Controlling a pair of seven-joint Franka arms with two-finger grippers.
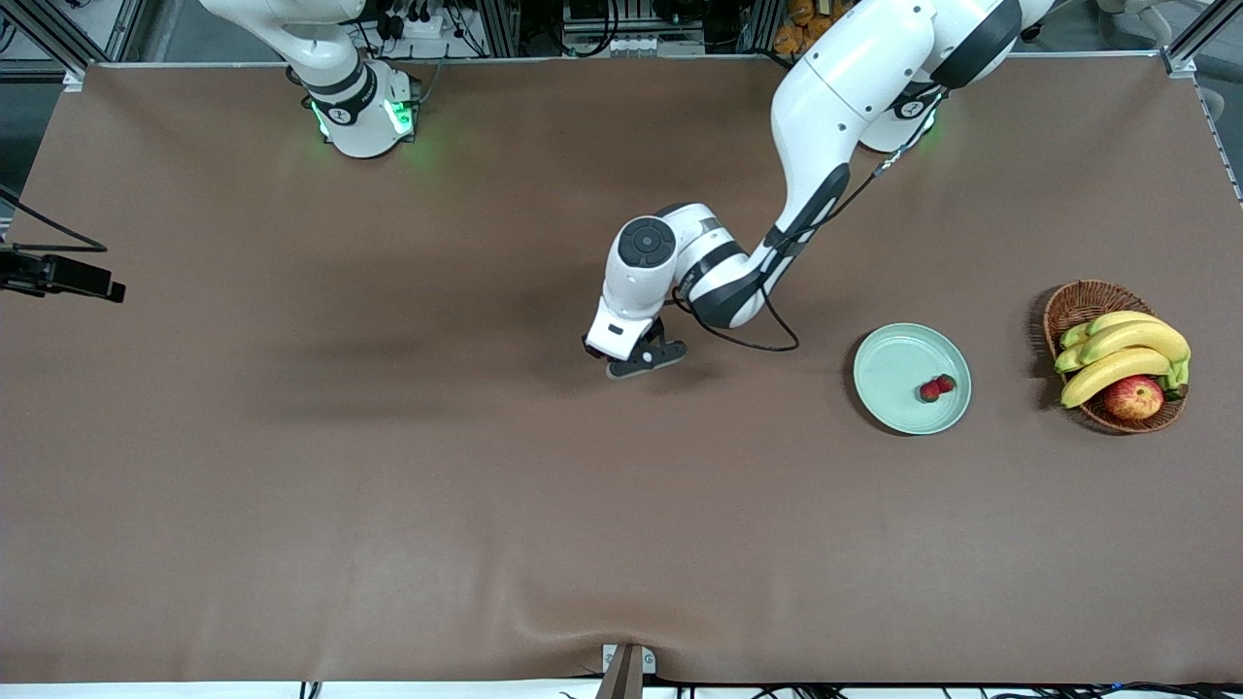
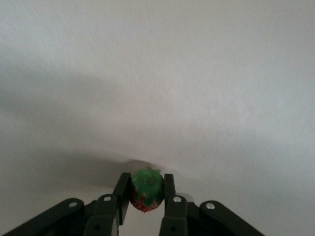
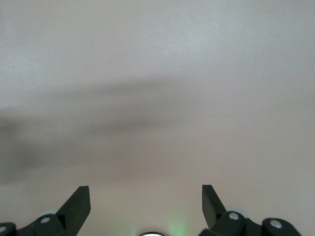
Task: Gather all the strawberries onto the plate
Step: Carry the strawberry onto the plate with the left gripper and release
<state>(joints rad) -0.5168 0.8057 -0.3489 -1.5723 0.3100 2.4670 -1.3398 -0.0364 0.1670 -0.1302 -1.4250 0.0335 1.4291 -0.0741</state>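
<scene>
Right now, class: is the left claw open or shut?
Shut on a strawberry: the left claw has both fingers pressed against the berry's sides, down near the table.

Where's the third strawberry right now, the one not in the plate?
The third strawberry is pinched in the left claw, low over the bare middle of the table, toward the right arm's end from the plate holding the other two strawberries.
</scene>
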